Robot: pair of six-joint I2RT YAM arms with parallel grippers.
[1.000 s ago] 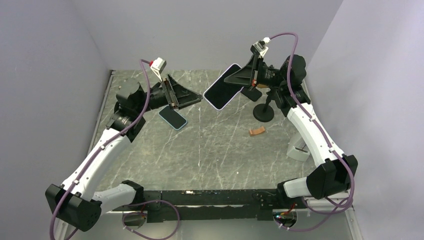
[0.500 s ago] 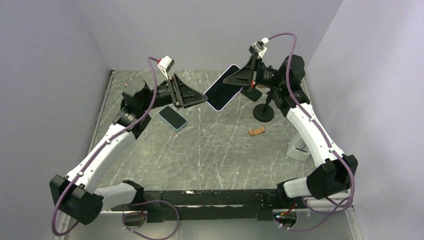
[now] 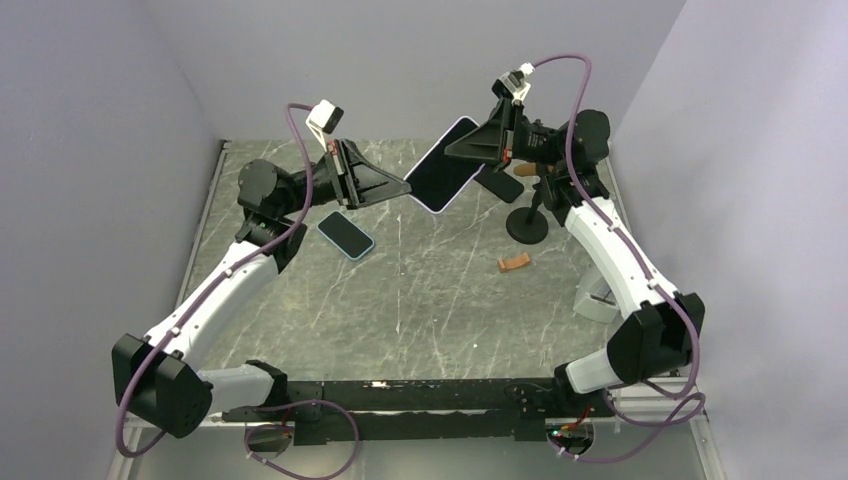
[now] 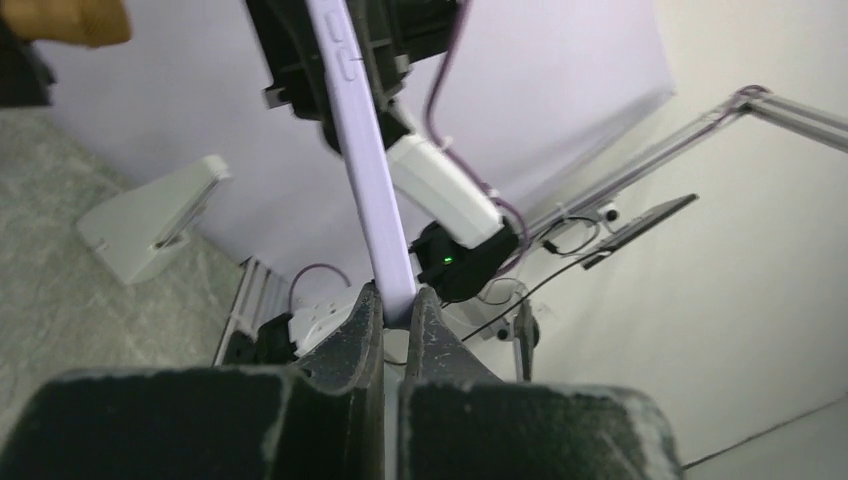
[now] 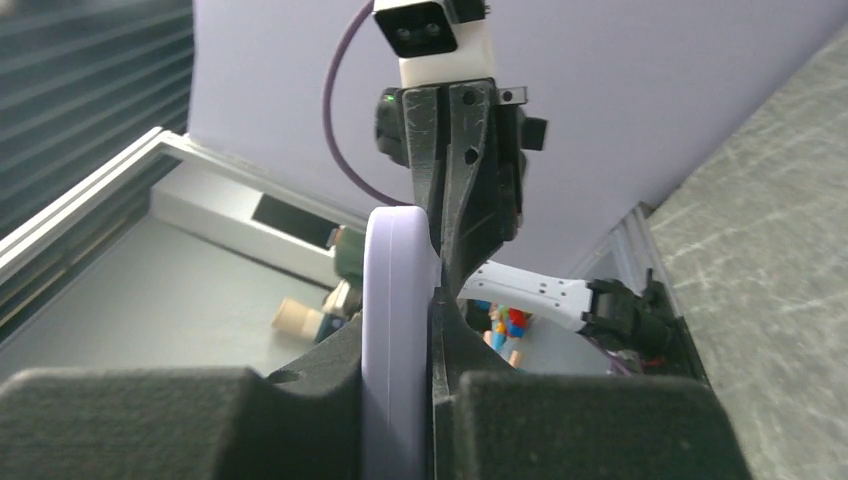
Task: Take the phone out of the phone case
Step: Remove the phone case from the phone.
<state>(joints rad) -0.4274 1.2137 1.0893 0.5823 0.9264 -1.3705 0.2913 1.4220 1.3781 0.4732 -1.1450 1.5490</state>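
Observation:
A phone with a dark screen sits in a lavender phone case [image 3: 443, 178], held tilted in the air above the back of the table. My right gripper [image 3: 462, 150] is shut on its upper right side. In the right wrist view the case's lavender edge [image 5: 395, 330] runs up between the fingers of the right gripper [image 5: 400, 320]. My left gripper [image 3: 404, 188] is shut on the case's lower left corner. Seen from the left wrist, the jaws of the left gripper [image 4: 393, 305] pinch the end of the lavender edge [image 4: 365, 150].
A second phone [image 3: 345, 234] with a light blue rim lies flat on the marble table [image 3: 420, 300] under the left arm. A black stand [image 3: 527, 222] with a round base, a small brown piece [image 3: 514, 263] and a white holder [image 3: 597, 298] sit on the right side.
My left arm has moved up and right to the case's lower corner and its jaws have closed on it. The right arm has raised the phone slightly.

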